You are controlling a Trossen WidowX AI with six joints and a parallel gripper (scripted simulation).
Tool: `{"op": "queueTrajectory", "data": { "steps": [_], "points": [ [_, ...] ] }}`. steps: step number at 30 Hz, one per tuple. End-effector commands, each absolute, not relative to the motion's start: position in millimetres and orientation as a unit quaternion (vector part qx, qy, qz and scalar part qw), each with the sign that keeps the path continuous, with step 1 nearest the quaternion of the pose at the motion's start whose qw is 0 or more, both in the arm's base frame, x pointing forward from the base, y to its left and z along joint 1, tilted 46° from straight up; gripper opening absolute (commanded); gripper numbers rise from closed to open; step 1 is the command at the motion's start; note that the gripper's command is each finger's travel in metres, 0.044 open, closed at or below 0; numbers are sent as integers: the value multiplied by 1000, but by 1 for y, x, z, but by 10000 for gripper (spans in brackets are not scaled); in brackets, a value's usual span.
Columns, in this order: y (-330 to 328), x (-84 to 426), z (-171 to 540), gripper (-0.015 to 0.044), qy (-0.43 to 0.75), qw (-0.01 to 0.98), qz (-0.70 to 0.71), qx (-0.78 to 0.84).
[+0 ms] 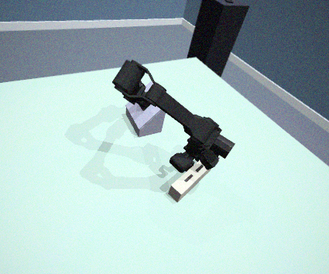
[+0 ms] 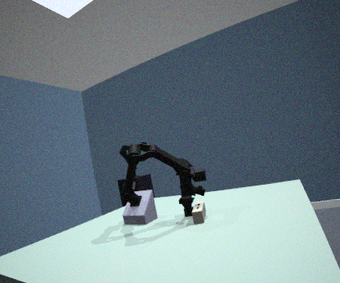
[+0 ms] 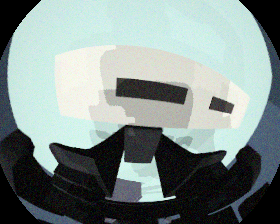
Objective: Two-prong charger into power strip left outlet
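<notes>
The cream power strip (image 1: pixel 180 186) (image 2: pixel 198 217) (image 3: pixel 76 85) lies on the table with two dark slotted outlets on top. In the wrist view one outlet (image 3: pixel 151 91) is near the middle and the other outlet (image 3: pixel 221 105) is at the right. My gripper (image 2: pixel 188 212) (image 3: pixel 139 131) is shut on the dark charger (image 3: pixel 142 148), low down beside the strip's long side. The charger's front end meets the strip's near edge in the wrist view, across from the middle outlet. Its prongs are not visible. Contact with the strip cannot be told. The top and exterior views do not show the charger clearly.
A lilac wedge-shaped block (image 1: pixel 151 126) (image 2: pixel 134 220) is at the arm's base. A tall dark cabinet (image 1: pixel 217 36) stands beyond the far table edge. The arm's shadow falls on the pale green table (image 1: pixel 78 224) (image 2: pixel 241 252).
</notes>
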State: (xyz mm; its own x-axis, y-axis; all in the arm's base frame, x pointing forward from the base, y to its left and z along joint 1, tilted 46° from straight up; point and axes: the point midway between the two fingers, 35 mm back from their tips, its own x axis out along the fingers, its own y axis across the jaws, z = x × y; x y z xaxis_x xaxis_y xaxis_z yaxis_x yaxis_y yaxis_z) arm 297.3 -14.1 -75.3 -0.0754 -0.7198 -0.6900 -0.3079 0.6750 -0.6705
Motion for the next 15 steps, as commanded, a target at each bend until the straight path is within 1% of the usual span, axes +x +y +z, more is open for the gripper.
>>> {"op": "queueTrajectory", "data": {
  "steps": [1,15],
  "points": [
    [-13,301,-75,0,710,578,-178,-362],
    [-12,306,-76,0,710,578,-178,-361]
  ]
}}
